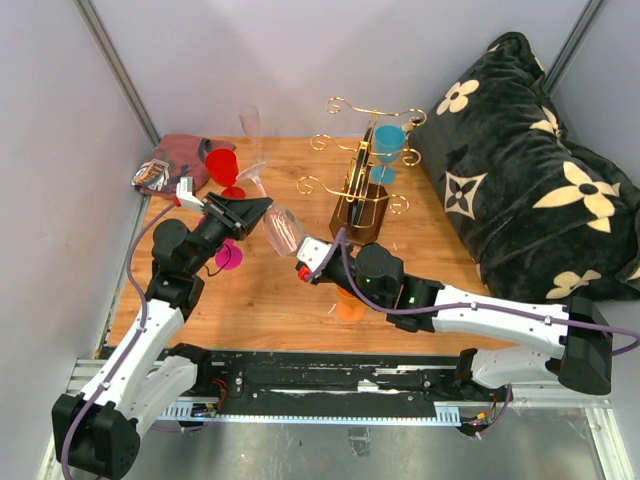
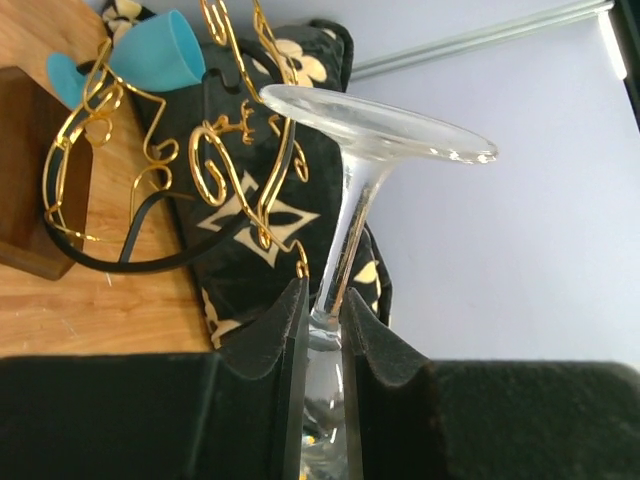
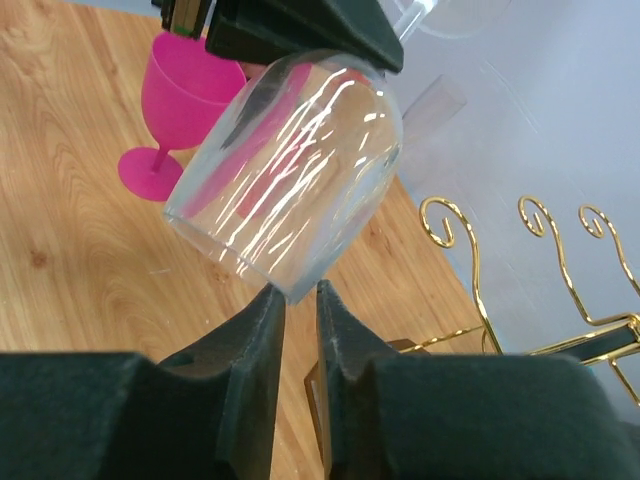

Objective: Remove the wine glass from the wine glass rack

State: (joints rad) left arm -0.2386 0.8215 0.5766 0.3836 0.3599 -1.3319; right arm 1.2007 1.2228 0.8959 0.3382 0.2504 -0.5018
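Seen from above, a clear wine glass (image 1: 283, 230) was held tilted in the air over the wooden table (image 1: 260, 300), to the left of the wine glass rack (image 1: 358, 205) and apart from its gold wire arms. The left gripper (image 2: 322, 305) was clamped on the glass's stem, between foot and bowl, as the left wrist view showed plainly. The right gripper (image 3: 300, 300) sat at the rim of the bowl with its jaws nearly together. The rim dipped into the narrow gap, but whether it was actually pinched could not be told. A blue glass (image 1: 388, 142) stood on the table behind the rack, and a pink glass (image 3: 185, 95) stood on the table near the left arm. Judging by this, the lifting-off looked done for the clear glass; what seemed left was to set it down on the table and let go
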